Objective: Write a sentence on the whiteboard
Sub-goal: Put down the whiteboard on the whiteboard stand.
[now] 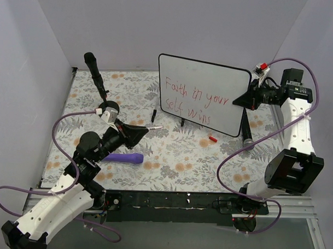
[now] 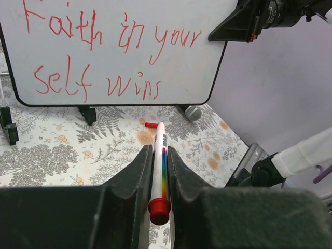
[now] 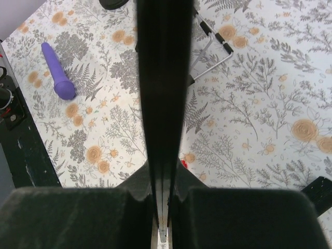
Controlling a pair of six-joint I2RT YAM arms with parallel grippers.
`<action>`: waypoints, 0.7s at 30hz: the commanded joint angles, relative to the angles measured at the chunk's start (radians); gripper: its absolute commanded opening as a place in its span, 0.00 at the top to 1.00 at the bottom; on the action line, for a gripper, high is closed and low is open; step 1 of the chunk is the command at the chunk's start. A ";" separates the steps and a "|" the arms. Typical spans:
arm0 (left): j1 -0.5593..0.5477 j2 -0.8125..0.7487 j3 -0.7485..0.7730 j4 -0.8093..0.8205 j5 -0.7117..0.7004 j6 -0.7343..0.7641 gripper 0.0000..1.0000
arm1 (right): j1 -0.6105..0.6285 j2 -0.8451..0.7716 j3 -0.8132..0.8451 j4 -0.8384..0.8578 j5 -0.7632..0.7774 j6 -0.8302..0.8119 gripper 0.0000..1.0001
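- Task item: the whiteboard (image 1: pixel 225 77) is held upright off its small black feet toward the back of the floral table cover (image 1: pixel 170 163), just right of centre, its face turned toward the left arm.
- The sentence (image 2: pixel 111 57) is on the board in red, in two lines: "Faith in your" above "self wins". The strokes are legible and there is bare board below and to the right of them.
- Right gripper (image 1: pixel 239 100): closed on the board's right edge. The right wrist view shows the black frame pinched between both fingers.
- Left gripper (image 2: pixel 159 153): closed on a white marker (image 2: pixel 160 171) with a rainbow stripe. The marker points at the board, and its tip is well apart from the surface.
- A loose red cap (image 2: pixel 151 125) lies on the cover just ahead of the board's feet.
- Step in hand, as judged: the lettering looks complete and the pen is off the board.
- Next move, as judged: the right arm moves the board left, back over its stand, while the left arm keeps still with the marker. An uncapped tip risks a stray streak.
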 commanded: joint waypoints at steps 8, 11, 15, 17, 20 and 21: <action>0.003 -0.016 -0.024 0.009 -0.041 -0.075 1.00 | 0.071 -0.078 0.096 0.311 -0.268 0.250 0.99; 0.003 -0.011 -0.014 -0.001 -0.047 -0.067 1.00 | 0.123 -0.071 0.076 0.413 -0.253 0.324 0.99; 0.003 -0.008 -0.008 -0.008 -0.059 -0.062 1.00 | 0.184 -0.020 0.107 0.484 -0.226 0.368 0.99; 0.003 -0.008 -0.011 -0.007 -0.063 -0.064 1.00 | 0.196 0.014 0.107 0.574 -0.225 0.410 0.99; 0.003 -0.006 -0.016 -0.010 -0.070 -0.067 1.00 | 0.212 0.075 0.114 0.685 -0.237 0.494 0.99; 0.003 -0.006 -0.016 -0.013 -0.072 -0.067 1.00 | 0.213 0.092 0.117 0.703 -0.237 0.511 0.99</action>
